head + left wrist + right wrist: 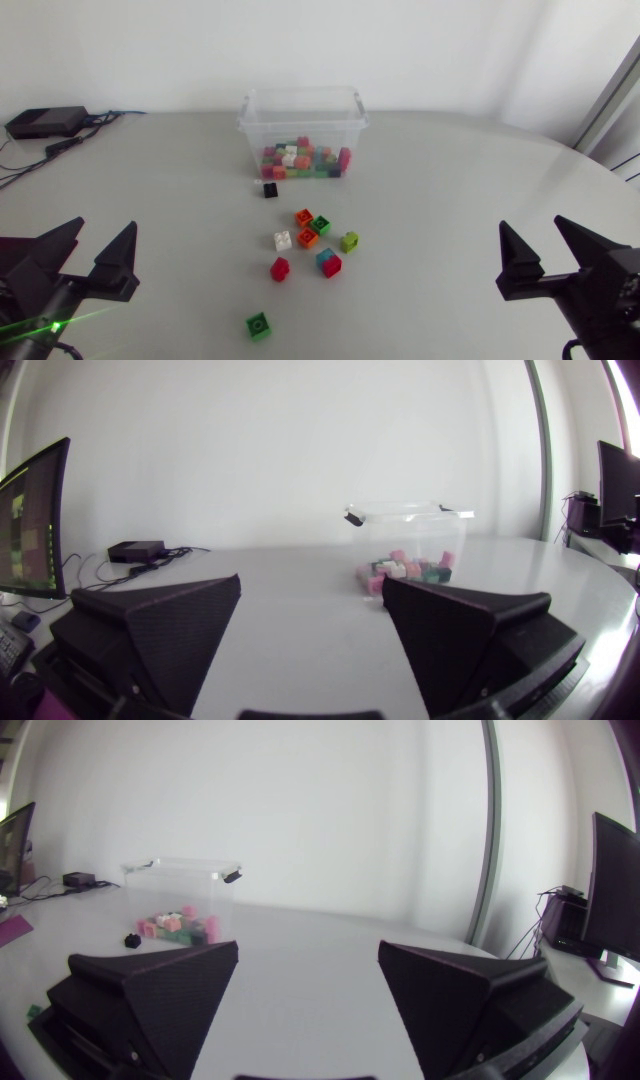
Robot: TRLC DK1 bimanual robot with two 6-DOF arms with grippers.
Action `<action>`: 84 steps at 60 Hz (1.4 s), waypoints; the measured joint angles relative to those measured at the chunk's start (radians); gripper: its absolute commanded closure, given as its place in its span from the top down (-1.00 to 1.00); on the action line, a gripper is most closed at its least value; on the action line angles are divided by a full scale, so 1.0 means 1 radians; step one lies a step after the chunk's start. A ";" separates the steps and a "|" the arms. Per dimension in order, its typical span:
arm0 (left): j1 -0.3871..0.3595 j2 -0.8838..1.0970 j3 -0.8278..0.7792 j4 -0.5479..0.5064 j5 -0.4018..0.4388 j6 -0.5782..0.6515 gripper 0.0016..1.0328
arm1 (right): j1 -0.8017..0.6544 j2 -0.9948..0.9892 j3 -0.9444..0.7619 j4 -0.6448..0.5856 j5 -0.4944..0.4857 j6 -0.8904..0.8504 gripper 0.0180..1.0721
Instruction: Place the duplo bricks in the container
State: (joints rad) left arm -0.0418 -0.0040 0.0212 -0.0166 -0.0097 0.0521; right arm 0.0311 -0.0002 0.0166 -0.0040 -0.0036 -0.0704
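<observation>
Duplo bricks (308, 237) lie scattered around the middle of a broad pale desk (450, 190), and more are heaped in the container (355, 125). The left pincer (106, 228) sits at eight o'clock and the right pincer (531, 224) at four o'clock. Each has its two black wedge fingers spread wide with only bare desk between them, and both are well apart from the bricks. The container, a clear plastic tub, stands at twelve o'clock, its floor covered by a heap of pink, green, white and red bricks (300, 158). A black box (45, 122) with cables rests at ten o'clock near the desk's edge. A black brick (269, 188) lies just off the container's seven o'clock corner. In the central cluster an orange brick (304, 216) touches a dark green brick (320, 225). A white brick (283, 240) sits just beside a second orange one, and a lime brick (349, 241) lies at three o'clock. A teal brick (323, 256) touches a red brick (332, 267) at five o'clock, and a second red brick (279, 268) lies at seven. A lone green brick (259, 325) sits farther out toward six o'clock.
</observation>
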 measured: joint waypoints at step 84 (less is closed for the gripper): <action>-0.031 0.162 0.202 0.019 0.000 -0.024 0.91 | 0.000 0.106 0.160 -0.022 0.001 0.000 0.93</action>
State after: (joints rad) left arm -0.0731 0.1581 0.2234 0.0021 -0.0097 0.0277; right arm 0.0311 0.1059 0.1764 -0.0261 -0.0029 -0.0708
